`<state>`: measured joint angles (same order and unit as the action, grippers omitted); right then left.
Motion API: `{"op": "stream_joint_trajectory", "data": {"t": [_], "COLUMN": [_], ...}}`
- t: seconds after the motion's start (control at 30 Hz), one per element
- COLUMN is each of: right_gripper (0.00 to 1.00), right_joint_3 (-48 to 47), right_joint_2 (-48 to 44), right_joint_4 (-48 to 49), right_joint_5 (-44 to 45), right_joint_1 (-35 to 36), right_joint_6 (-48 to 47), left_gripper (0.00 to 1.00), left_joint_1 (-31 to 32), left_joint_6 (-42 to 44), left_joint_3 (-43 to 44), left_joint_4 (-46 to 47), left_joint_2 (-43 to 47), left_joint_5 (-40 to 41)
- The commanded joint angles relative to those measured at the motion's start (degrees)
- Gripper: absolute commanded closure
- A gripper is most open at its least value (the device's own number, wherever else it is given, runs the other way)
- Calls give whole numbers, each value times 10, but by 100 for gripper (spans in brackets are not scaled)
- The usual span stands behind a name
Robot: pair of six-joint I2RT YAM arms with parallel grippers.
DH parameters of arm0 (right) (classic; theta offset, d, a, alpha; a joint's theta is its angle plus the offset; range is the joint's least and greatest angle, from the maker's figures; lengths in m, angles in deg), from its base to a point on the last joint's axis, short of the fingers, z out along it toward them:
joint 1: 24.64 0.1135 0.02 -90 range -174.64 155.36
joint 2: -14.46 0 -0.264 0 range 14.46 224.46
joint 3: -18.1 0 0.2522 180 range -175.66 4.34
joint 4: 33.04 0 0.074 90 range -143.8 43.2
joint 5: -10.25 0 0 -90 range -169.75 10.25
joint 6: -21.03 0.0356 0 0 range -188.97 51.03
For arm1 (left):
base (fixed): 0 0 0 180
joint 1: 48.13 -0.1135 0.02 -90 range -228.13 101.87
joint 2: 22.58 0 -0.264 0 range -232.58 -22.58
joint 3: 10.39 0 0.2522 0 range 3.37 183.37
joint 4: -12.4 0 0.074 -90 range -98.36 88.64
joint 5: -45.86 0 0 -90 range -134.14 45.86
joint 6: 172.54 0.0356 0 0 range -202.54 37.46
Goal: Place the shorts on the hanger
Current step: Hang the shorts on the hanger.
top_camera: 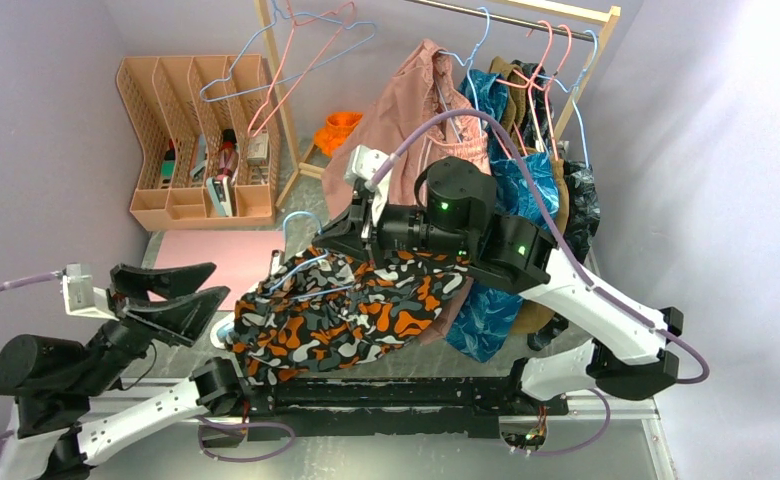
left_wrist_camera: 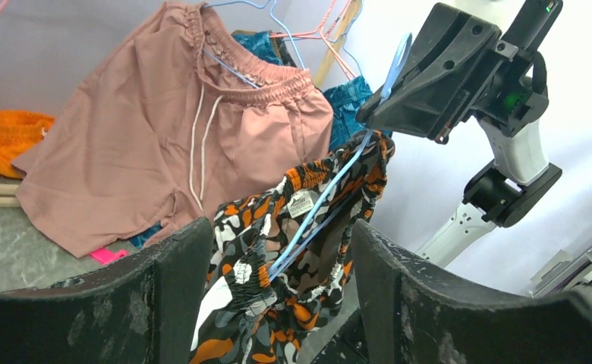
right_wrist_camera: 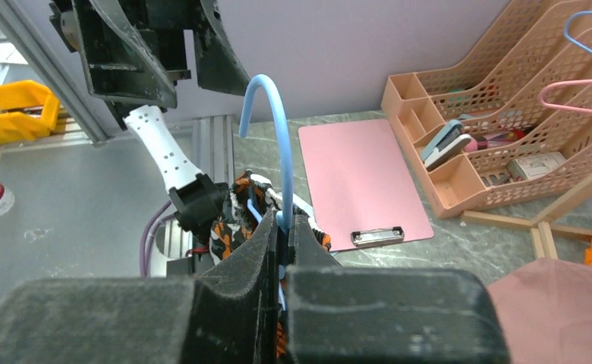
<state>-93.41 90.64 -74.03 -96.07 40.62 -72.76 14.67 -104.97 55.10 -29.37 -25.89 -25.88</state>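
The camouflage-print shorts [top_camera: 346, 310] hang by their waistband from the light-blue hanger [top_camera: 294, 222], above the table's near middle. My right gripper [top_camera: 338, 235] is shut on the hanger's neck. In the right wrist view the hook [right_wrist_camera: 266, 106] rises above the closed gripper [right_wrist_camera: 284, 226], and the shorts [right_wrist_camera: 228, 216] bunch below it. My left gripper [top_camera: 218, 283] is open and empty, just left of the shorts. In the left wrist view its fingers [left_wrist_camera: 164, 288] stand wide apart. The shorts [left_wrist_camera: 262, 258] and the hanger wire [left_wrist_camera: 331, 189] lie beyond the gap, not touching.
A pink clipboard [top_camera: 216, 255] lies on the table at the left. A peach file organiser [top_camera: 201, 140] stands behind it. The rack at the back holds dusty-pink shorts [top_camera: 416, 100], a blue leaf-print garment [top_camera: 511, 200] and spare hangers [top_camera: 296, 50]. An orange item [top_camera: 341, 130] lies below.
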Motion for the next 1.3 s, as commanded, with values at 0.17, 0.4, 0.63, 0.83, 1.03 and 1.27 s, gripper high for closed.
{"op": "stream_joint_trajectory", "data": {"t": [0.17,0.4,0.63,0.83,1.03,1.27], "right_gripper": [100,100,100,100,100,100], "right_joint_3": [75,124,157,169,162,160], "right_joint_2": [-65,-88,-95,-93,-92,-94], "right_joint_4": [92,114,131,148,147,142], "right_joint_5": [165,299,376,380,367,362], "right_joint_1": [-8,-13,-17,-20,-20,-21], "right_joint_6": [67,118,173,198,217,225], "left_gripper": [31,31,27,26,26,27], "left_joint_1": [-1,-1,-1,-1,-1,-1], "left_joint_6": [-15,-70,-196,-255,-283,-352], "left_joint_3": [23,4,-3,18,32,52], "left_joint_4": [-57,-22,-43,-63,-69,-124], "left_joint_2": [-86,-101,-179,-295,-366,-411], "left_joint_5": [52,134,169,179,231,293]}}
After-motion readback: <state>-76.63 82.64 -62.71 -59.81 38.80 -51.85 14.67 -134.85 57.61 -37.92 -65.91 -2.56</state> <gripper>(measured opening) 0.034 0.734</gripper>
